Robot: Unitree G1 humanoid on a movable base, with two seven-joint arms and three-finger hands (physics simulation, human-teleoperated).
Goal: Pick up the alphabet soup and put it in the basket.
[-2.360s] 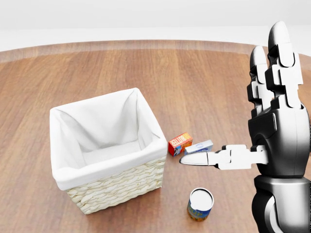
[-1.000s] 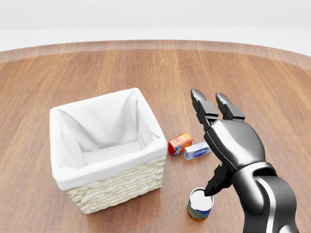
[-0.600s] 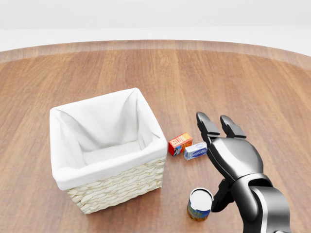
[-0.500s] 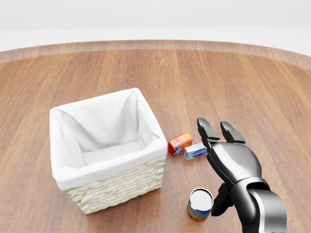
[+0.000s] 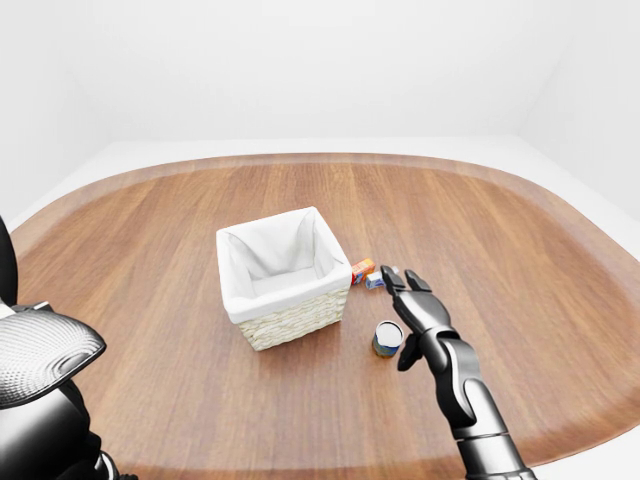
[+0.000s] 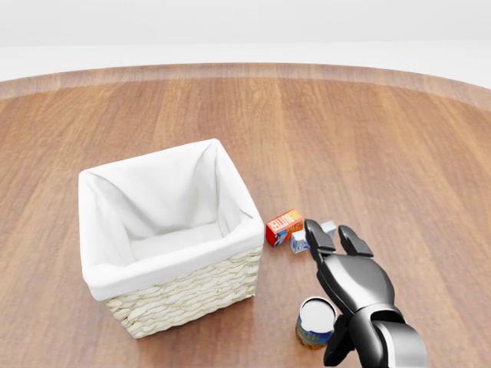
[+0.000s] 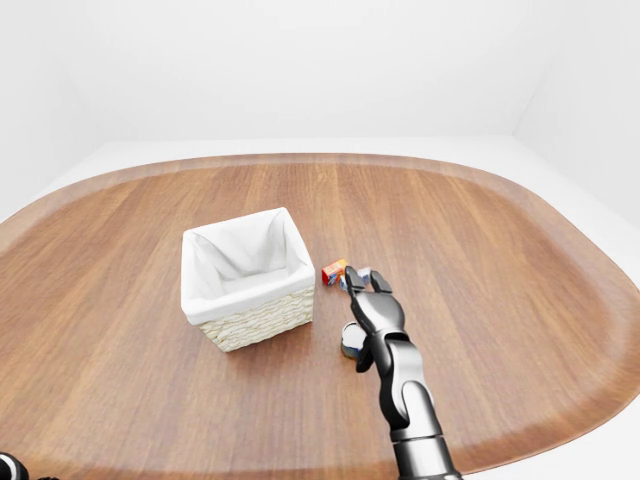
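Note:
The alphabet soup can (image 6: 315,323) stands upright on the wooden table (image 6: 383,138), at the bottom of the head view, right of the basket. The wicker basket (image 6: 188,295) with a white cloth lining stands at the left centre and looks empty. My right hand (image 6: 331,295) is open, just right of the can and slightly above it. Its fingers (image 6: 316,236) point up the view and its thumb (image 6: 337,349) hangs beside the can's right side. It holds nothing. My left hand does not show.
A small red-orange box (image 6: 284,227) and a blue-white box (image 6: 299,242) lie just above the can, the second partly behind my fingers. Part of my left arm (image 5: 40,355) shows at the lower left of the left-eye view.
My right hand has come down from high on the right and moved toward the bottom of the head view, to stand beside the can. The can and basket have not moved.

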